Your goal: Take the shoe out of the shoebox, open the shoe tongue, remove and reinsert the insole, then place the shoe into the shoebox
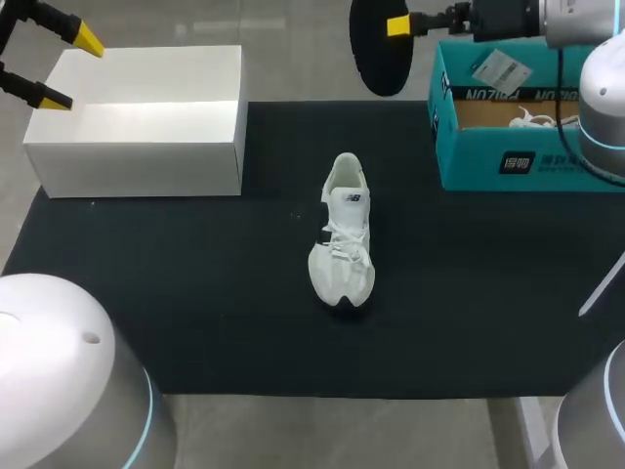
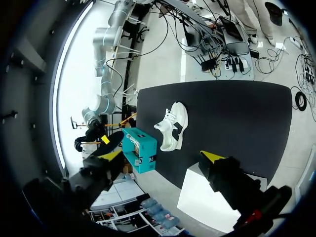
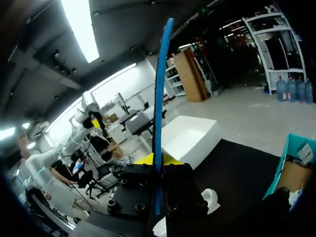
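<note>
A white shoe (image 1: 342, 234) lies alone in the middle of the black mat, toe toward the near edge. It also shows in the left wrist view as the shoe (image 2: 173, 126), far ahead of the fingers. My right gripper (image 1: 395, 24) hangs high above the mat's far edge, shut on a dark insole (image 1: 379, 54) that hangs down. In the right wrist view the insole (image 3: 158, 108) is edge-on, a thin blue strip between the fingers. The teal shoebox (image 1: 518, 147) stands open at the far right. My left gripper (image 1: 68, 68) is open above the white box, holding nothing.
A white open box (image 1: 146, 127) stands at the far left of the black mat (image 1: 195, 293). Something white with laces (image 1: 532, 119) lies inside the teal shoebox. My right arm's links (image 1: 605, 107) stand beside the shoebox.
</note>
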{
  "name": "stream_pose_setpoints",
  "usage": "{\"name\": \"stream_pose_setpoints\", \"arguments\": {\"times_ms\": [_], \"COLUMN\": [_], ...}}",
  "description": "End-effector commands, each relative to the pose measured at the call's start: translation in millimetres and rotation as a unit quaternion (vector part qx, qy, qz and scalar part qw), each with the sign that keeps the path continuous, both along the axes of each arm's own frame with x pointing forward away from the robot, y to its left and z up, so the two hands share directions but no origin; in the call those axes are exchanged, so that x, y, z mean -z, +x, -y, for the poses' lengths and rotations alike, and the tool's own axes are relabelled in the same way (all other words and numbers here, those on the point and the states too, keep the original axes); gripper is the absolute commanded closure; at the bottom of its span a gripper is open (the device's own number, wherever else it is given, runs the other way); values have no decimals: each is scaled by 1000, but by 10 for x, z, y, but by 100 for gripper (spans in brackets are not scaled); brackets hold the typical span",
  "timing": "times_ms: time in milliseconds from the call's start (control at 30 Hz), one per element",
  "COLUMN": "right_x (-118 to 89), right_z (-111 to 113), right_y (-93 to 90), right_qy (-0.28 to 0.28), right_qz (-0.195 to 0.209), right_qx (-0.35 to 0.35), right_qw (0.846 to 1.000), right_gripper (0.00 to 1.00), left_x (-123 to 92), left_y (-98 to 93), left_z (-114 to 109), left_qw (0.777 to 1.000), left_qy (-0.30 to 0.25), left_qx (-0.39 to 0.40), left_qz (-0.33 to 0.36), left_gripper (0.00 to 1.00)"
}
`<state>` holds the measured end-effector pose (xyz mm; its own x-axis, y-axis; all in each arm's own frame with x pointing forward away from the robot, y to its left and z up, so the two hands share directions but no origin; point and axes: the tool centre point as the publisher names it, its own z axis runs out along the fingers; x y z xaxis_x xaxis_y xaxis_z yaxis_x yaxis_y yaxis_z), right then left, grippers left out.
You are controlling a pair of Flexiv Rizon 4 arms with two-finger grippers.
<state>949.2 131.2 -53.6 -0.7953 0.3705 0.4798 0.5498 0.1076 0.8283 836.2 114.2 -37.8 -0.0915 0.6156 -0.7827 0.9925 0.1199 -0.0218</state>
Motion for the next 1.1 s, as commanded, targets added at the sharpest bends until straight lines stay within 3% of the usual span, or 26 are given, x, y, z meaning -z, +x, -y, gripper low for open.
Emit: {"name": "stream_pose_setpoints", "arguments": {"times_ms": [33, 400, 1100], "right_x": [79, 355, 355], "right_z": [-78, -377, -377], "right_y": [268, 197, 197], "right_qy": [16, 28, 28], "right_qz": [9, -10, -10], "right_qx": [-74, -49, -49], "right_qw": [997, 998, 998], "right_gripper": [100, 100, 100], "left_x": [-6, -6, -6], "left_y": [18, 18, 18], "left_z": [0, 0, 0], "left_qw": [1000, 1000, 1000], "left_qy": [2, 2, 2], "left_qx": [2, 2, 2], "left_qz": [-1, -1, -1], "left_gripper": [0, 0, 0]}}
